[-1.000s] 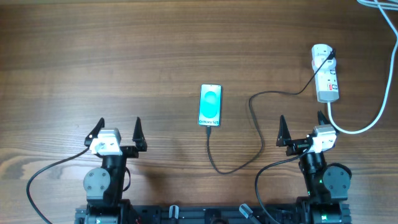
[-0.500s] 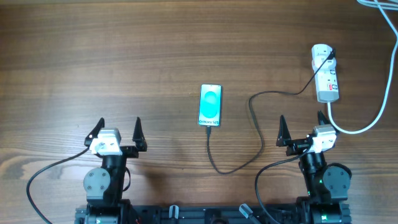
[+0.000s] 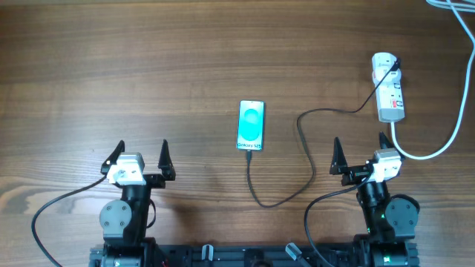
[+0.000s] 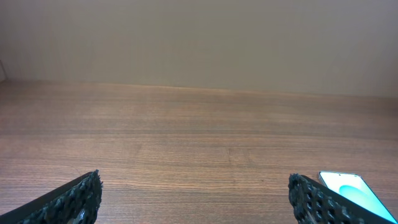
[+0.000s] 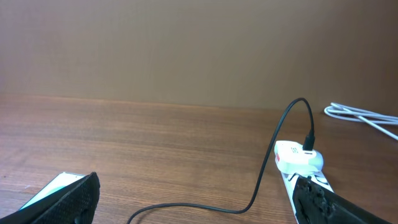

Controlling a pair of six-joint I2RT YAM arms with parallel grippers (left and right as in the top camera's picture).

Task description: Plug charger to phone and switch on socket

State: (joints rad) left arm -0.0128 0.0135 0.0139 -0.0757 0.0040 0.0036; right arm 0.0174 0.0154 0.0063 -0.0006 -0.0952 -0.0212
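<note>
The phone (image 3: 251, 125) lies flat mid-table, cyan screen up, white strip at its near end. It also shows at the edge of the left wrist view (image 4: 356, 188) and the right wrist view (image 5: 55, 186). The thin black charger cable (image 3: 308, 159) runs from the socket (image 3: 388, 87) in a loop to the phone's near end, where its plug tip (image 3: 253, 153) meets the phone. The cable (image 5: 273, 167) and the socket (image 5: 300, 158) show in the right wrist view. My left gripper (image 3: 141, 158) and right gripper (image 3: 361, 153) are open and empty near the front edge.
A thick white cable (image 3: 453, 119) leaves the socket and curves up the right table edge; it shows in the right wrist view (image 5: 364, 116). A plain wall stands behind the wooden table (image 3: 133, 67).
</note>
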